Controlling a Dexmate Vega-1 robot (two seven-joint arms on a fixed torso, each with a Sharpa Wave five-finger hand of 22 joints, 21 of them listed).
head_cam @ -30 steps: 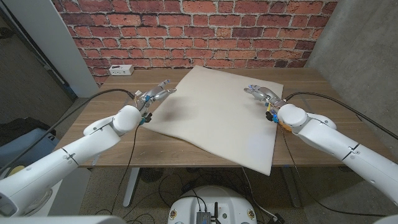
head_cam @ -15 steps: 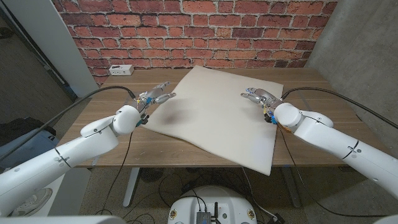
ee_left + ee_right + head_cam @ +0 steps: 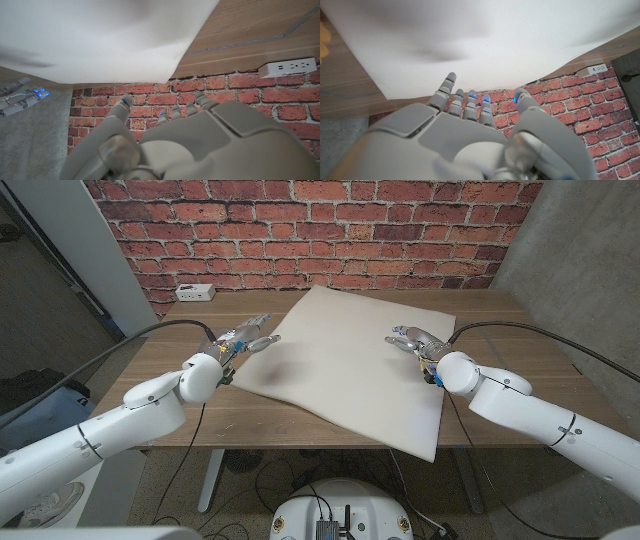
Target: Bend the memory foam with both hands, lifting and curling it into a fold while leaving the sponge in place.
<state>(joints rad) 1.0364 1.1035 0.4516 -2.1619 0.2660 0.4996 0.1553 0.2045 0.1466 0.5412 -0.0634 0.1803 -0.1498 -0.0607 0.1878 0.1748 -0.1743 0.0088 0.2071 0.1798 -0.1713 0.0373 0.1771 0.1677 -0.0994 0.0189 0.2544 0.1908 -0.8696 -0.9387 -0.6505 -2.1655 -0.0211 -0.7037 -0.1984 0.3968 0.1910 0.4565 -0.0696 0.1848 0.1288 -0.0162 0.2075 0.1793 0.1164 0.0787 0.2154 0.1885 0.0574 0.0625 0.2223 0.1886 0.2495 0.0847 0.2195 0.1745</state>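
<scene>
The memory foam (image 3: 345,365) is a large cream sheet lying flat and askew on the wooden table (image 3: 170,380). Its near right corner hangs over the table's front edge. My left hand (image 3: 243,338) hovers at the foam's left edge, fingers spread, holding nothing. My right hand (image 3: 412,340) is over the foam's right part, fingers apart and empty. The left wrist view shows the foam (image 3: 100,35) beyond my left hand (image 3: 190,140), with the right hand (image 3: 17,95) far off. In the right wrist view, foam (image 3: 495,35) lies past my right hand (image 3: 465,135), with a yellowish bit, perhaps the sponge (image 3: 324,40), at the picture's edge.
A white power strip (image 3: 193,291) lies at the table's back left corner, against the brick wall (image 3: 320,230). Bare wood shows left of the foam and along the table's right side. A grey concrete wall (image 3: 590,270) stands to the right.
The right hand has drifted a little inward and the left slightly outward, both nearer the robot; the right hand now sits further over the foam. The foam has not moved.
</scene>
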